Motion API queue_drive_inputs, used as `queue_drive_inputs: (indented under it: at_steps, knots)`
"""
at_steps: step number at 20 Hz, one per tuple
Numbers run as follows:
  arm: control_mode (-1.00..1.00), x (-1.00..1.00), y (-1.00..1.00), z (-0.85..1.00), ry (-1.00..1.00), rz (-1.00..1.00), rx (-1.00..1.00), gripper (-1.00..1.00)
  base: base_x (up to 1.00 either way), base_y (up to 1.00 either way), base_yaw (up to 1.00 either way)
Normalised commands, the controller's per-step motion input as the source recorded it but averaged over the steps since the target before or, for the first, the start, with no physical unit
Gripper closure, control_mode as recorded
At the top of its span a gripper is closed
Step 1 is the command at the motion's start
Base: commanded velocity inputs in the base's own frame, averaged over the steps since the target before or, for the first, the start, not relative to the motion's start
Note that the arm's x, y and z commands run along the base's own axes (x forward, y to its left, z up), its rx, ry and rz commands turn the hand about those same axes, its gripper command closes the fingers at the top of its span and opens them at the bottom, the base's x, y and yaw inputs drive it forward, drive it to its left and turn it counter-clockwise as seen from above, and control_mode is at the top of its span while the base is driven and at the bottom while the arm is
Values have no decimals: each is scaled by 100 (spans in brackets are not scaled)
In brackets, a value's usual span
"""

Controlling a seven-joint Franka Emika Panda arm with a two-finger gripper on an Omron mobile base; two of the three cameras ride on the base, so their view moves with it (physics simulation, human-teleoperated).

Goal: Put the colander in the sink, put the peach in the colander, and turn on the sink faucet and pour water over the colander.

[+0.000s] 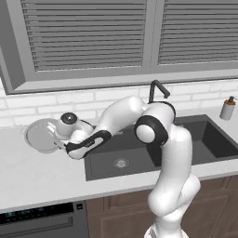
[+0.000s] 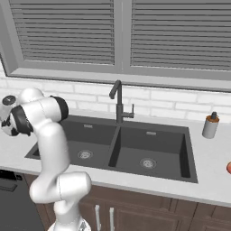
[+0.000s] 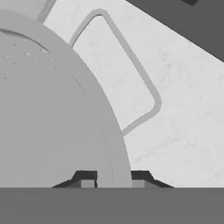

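A wide window [image 2: 117, 34] with grey slatted blinds [image 1: 88, 32] and a grey frame fills the upper wall; below its sill [image 2: 135, 80] runs a white brick backsplash [image 2: 167, 104]; under that lies a pale speckled countertop [image 1: 42, 174]; beneath the countertop stand brown wood cabinet doors [image 2: 135, 214] with slim handles; left of these sits a dark appliance front [image 1: 37, 221]; a small soap dispenser bottle [image 2: 210, 126] stands on the countertop's right part.
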Motion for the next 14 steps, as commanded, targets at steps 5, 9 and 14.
queue_drive_inputs:
  at_steps: [5, 9, 14]
  knots:
    - [-100, -27, -21, 45, -2, 0, 11, 100, 0, 0, 0]
    - [-100, -25, -19, 56, 0, 0, 8, 100, 0, 0, 0]
    - [-100, -31, -23, 54, 2, 0, 2, 100, 0, 0, 0]
